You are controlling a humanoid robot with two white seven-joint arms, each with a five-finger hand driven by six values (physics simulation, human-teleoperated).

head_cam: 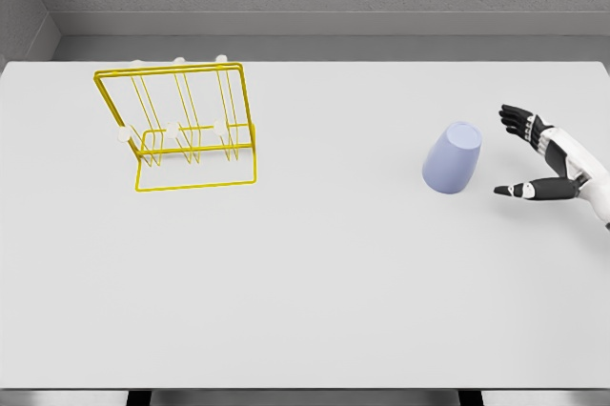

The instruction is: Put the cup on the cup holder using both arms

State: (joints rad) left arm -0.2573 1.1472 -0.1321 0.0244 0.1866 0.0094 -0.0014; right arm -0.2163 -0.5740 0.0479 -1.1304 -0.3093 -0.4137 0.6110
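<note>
A pale lavender cup (pixel 452 158) stands upside down on the white table (pixel 315 273), right of centre. My right hand (pixel 519 153) comes in from the right edge, fingers spread wide, its palm facing the cup a short gap away and not touching it. The yellow wire cup holder (pixel 181 125) stands at the far left of the table, with white-tipped pegs sticking up and out. My left arm does not show.
The grey back wall runs behind the table's far edge. The table's front edge lies near the bottom of the picture.
</note>
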